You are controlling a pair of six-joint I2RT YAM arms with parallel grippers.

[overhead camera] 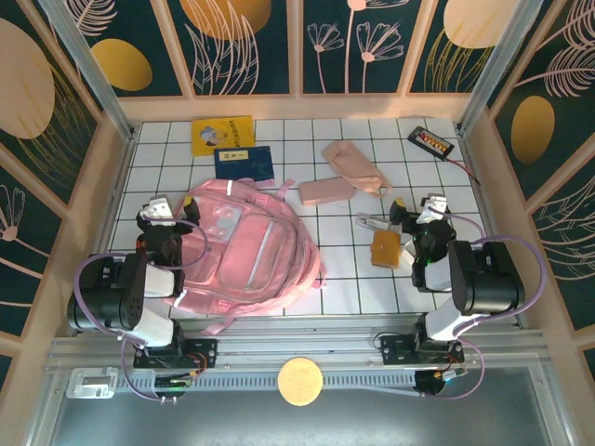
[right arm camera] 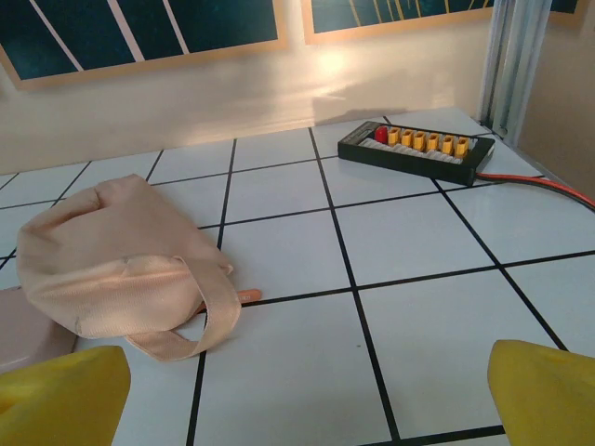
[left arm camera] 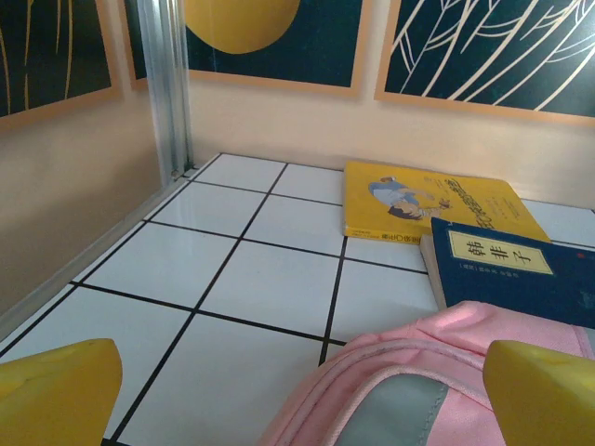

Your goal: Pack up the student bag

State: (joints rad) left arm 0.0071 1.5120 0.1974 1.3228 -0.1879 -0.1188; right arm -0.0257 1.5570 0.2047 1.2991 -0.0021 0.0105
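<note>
The student bag point(overhead camera: 246, 246) is a large pale-pink backpack lying flat on the tiled table, front pockets up, left of centre. My left gripper point(overhead camera: 173, 210) stands open at its upper left edge. In the left wrist view the bag's pink top point(left arm camera: 446, 372) lies low between the wide-apart yellow fingertips point(left arm camera: 56, 390), with nothing held. My right gripper point(overhead camera: 416, 206) is open over bare tiles on the right, well away from the bag. Its yellow fingertips point(right arm camera: 544, 395) frame empty floor.
Behind the bag lie a yellow book point(overhead camera: 223, 135) and a blue book point(overhead camera: 244, 164). A beige strapped pouch point(overhead camera: 351, 165), a small pink pencil pouch point(overhead camera: 325, 190), an orange item point(overhead camera: 387, 248) and a black charger board point(overhead camera: 432, 140) lie to the right. An orange pen point(right arm camera: 244, 295) pokes from under the pouch.
</note>
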